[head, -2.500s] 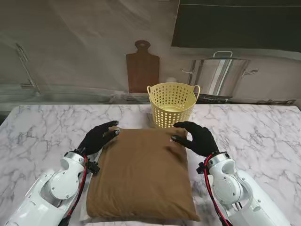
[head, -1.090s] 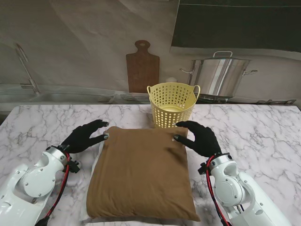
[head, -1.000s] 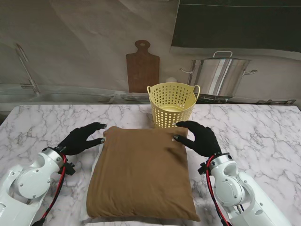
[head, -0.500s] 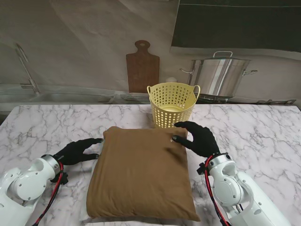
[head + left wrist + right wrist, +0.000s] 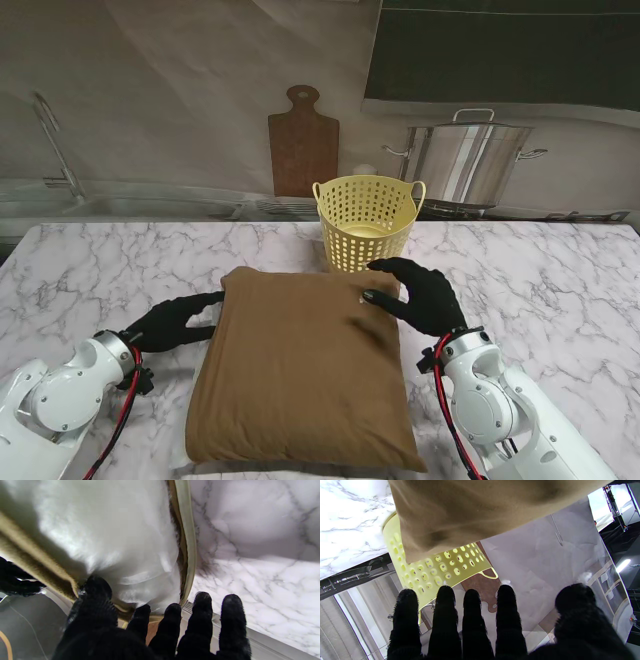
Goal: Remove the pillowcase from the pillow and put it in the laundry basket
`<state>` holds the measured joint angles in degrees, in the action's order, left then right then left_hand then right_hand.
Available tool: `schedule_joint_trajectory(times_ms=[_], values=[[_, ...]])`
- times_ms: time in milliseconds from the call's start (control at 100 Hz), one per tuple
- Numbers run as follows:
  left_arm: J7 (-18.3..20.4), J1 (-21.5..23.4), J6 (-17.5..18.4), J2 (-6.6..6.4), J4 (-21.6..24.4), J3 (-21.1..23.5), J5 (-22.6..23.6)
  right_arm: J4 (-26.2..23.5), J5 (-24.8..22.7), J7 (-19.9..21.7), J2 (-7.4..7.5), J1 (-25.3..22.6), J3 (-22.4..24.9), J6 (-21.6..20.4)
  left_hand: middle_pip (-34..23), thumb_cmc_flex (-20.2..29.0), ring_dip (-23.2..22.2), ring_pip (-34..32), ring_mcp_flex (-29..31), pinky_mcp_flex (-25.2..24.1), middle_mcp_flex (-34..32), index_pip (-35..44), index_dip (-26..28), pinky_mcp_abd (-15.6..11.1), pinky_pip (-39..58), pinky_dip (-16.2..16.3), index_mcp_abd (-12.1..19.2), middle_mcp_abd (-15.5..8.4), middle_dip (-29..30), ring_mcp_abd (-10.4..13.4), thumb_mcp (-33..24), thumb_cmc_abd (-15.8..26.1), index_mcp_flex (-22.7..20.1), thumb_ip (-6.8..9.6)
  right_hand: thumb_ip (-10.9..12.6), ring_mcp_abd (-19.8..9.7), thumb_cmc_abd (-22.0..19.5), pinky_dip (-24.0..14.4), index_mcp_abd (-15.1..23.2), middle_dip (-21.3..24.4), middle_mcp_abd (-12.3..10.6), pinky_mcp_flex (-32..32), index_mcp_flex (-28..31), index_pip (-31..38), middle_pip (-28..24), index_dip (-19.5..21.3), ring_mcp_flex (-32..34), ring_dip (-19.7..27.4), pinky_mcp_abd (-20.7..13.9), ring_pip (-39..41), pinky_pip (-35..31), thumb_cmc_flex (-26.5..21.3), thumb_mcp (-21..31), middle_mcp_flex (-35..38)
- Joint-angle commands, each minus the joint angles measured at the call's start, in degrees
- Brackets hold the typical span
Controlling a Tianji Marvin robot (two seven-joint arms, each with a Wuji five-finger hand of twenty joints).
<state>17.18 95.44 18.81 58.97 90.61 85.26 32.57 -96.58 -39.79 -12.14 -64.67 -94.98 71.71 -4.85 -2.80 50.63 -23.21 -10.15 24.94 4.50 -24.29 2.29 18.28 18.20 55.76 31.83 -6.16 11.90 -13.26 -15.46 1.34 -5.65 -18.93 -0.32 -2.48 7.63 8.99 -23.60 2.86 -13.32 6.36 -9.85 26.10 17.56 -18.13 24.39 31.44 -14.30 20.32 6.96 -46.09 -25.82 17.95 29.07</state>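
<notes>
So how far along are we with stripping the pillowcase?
Nothing finished: the brown fabric pillowcase still covers the white pillow. In hand: the left hand is open at its open edge, and the right hand hovers open above the far corner. Left: grip, pull it off, drop it in the yellow perforated laundry basket.

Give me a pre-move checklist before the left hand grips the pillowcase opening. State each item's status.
1. Pillowcase opening visible, white pillow showing inside: ok.
2. Left hand beside the pillowcase's left edge, fingers apart, holding nothing: ok.
3. Left hand fingers inside the opening: cannot tell.
4. Right hand at the far right corner, pinning it: not yet.
5. Laundry basket upright, just beyond the pillowcase: ok.
6. Basket free of other laundry: ok.
</notes>
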Motion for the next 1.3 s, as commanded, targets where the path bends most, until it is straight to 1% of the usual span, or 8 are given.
schedule_joint_trajectory(times_ms=[0,280,590,700,860,1070,1150,1290], values=[[0.1,0.0,0.7,0.29,1.2,-0.2,-0.1,-0.2,-0.2,-0.1,-0.08,-0.4,0.0,-0.2,-0.1,-1.2,0.2,-0.1,0.6,0.3,-0.6,-0.1,-1.2,1.1,-28.0,0.4,1.9,-0.3,-0.6,0.2,0.5,2.9,2.2,-0.9,0.5,-0.2,-1.3,-0.6,-0.5,-0.4,-0.3,0.8,-1.1,-0.8,0.4,0.2,-0.8,-1.0,0.3,0.1,0.9,-0.6,-0.7,-0.6],[1.0,-1.0,0.3,0.22,1.8,-2.1,-1.6,-0.2,0.0,0.1,-0.07,-0.4,-0.1,-0.1,0.1,-1.3,0.2,-0.1,0.5,0.2,-0.5,-0.4,-1.3,1.2,-27.7,0.7,2.1,-0.3,-0.8,0.1,0.6,4.2,2.9,-0.96,0.5,-0.1,-1.3,-0.5,-0.5,-0.4,-0.4,0.8,-1.1,-0.9,0.4,0.2,-0.9,-1.0,0.2,0.1,0.9,-0.6,-0.7,-0.5],[0.6,-1.9,1.5,0.39,3.4,-4.4,-3.6,-0.2,0.1,0.2,-0.08,-0.3,-0.2,0.1,0.6,-1.4,0.1,0.0,0.3,0.2,1.0,-1.3,-1.8,0.9,-27.3,1.0,1.9,-0.5,-0.6,0.3,0.7,5.1,4.7,-0.98,0.5,-0.2,-1.3,-0.5,-0.5,-0.4,-0.3,0.8,-1.1,-0.9,0.5,0.2,-0.9,-1.0,0.3,0.1,0.8,-0.5,-0.8,-0.6],[0.7,-2.5,1.9,0.35,3.3,-5.9,-4.1,-0.1,0.2,0.3,-0.08,-0.3,-0.3,0.1,0.8,-0.6,0.1,0.0,0.2,0.2,1.7,-1.2,-1.8,0.8,-27.2,1.0,2.0,-0.9,-0.5,0.4,0.6,4.2,4.3,-0.91,0.5,-0.2,-1.3,-0.5,-0.5,-0.4,-0.3,0.8,-1.1,-0.9,0.5,0.2,-0.9,-1.0,0.2,0.1,0.8,-0.6,-0.7,-0.6],[2.5,-4.0,2.0,-0.16,1.5,-8.5,-3.0,0.0,0.3,0.6,-0.03,-0.1,-0.5,0.1,1.1,1.1,0.2,0.2,0.0,0.2,2.9,-1.0,-1.9,0.5,-27.2,0.9,2.1,-1.5,-0.1,0.6,0.4,2.0,3.9,-0.72,0.5,-0.2,-1.2,-0.5,-0.4,-0.4,-0.3,0.9,-1.4,-1.0,0.5,0.1,-0.9,-1.0,0.3,0.1,0.8,-0.6,-0.7,-0.7],[3.6,-3.6,1.4,-0.48,1.1,-9.2,-2.2,0.2,0.4,1.1,0.03,0.3,-1.0,0.4,0.8,2.3,0.3,0.2,0.0,0.1,2.7,-1.0,-2.0,0.7,-27.6,0.6,1.9,-1.1,0.1,0.5,0.3,-0.1,3.8,-0.54,0.4,-0.1,-0.6,-0.5,0.3,-0.3,-0.5,0.8,-3.1,-1.8,0.7,-0.1,-0.9,-1.0,0.4,0.0,0.8,-0.6,-0.8,-0.9],[4.1,-3.6,1.6,-0.63,0.8,-9.5,-2.1,0.0,0.5,2.0,0.15,0.4,-1.3,0.9,0.8,2.5,0.4,0.2,0.0,0.1,2.8,-1.0,-2.1,0.7,-27.7,0.5,1.9,-1.1,0.2,0.6,0.3,-0.4,3.7,-0.52,0.4,0.2,0.6,-0.4,1.1,-0.2,-0.4,1.0,-5.4,-3.0,1.0,-0.6,-1.1,-1.0,0.7,0.0,1.0,-0.6,-0.7,-1.6],[4.6,-3.6,1.4,-0.71,0.4,-9.7,-2.3,-0.2,-0.5,2.8,0.42,0.5,-2.0,1.4,0.8,2.4,0.4,0.3,-0.2,0.0,2.9,-0.9,-2.1,0.7,-27.9,0.4,1.9,-0.9,0.3,0.5,0.3,0.0,3.7,-0.55,0.5,0.0,2.8,-0.4,1.0,-0.2,-0.4,0.9,-6.3,-3.7,1.0,-1.0,-1.0,-1.0,0.7,0.0,1.1,-0.5,-0.4,-1.8]])
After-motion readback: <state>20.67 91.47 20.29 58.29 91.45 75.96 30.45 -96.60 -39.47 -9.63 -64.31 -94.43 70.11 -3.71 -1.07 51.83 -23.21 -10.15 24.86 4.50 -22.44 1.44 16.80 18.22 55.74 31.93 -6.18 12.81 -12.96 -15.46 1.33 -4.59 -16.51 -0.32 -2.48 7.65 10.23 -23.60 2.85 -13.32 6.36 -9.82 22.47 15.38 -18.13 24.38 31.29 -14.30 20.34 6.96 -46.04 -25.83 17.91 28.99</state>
